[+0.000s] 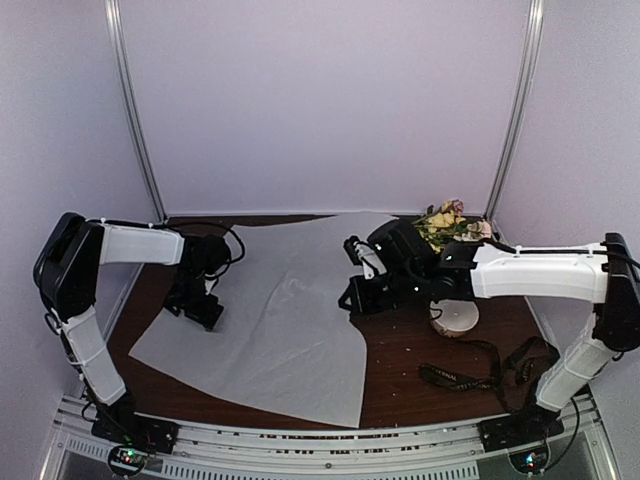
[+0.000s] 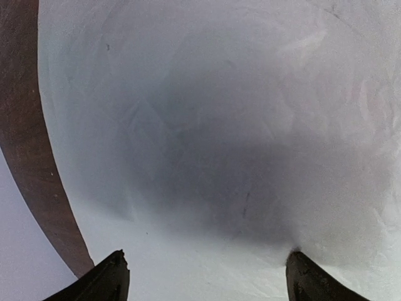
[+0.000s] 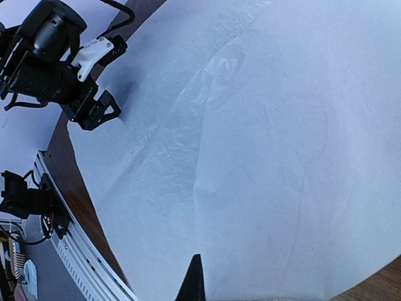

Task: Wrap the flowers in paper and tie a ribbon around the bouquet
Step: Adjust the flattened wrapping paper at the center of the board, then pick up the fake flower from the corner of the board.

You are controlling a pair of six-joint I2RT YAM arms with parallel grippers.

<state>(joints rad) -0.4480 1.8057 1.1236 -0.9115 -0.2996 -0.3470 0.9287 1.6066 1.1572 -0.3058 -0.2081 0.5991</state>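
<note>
Pale grey-white paper (image 1: 280, 320) lies with its right edge lifted, mid-frame in the top view, long axis running diagonally from upper right to lower left over the brown table (image 1: 420, 395). Left gripper (image 1: 205, 312) sits at the paper's left edge, jaws wide apart, holding nothing. Right gripper (image 1: 352, 298) is at the paper's right edge, jaws shut to a single wedge in the right wrist view; can't tell if paper is pinched between them. Flowers (image 1: 447, 220) are upper right, behind the right arm and off the sheet. Ribbon (image 1: 470, 378) lies lower right on bare wood. Right arm is the nearer one to both, so fetching the flowers probably falls to it.
</note>
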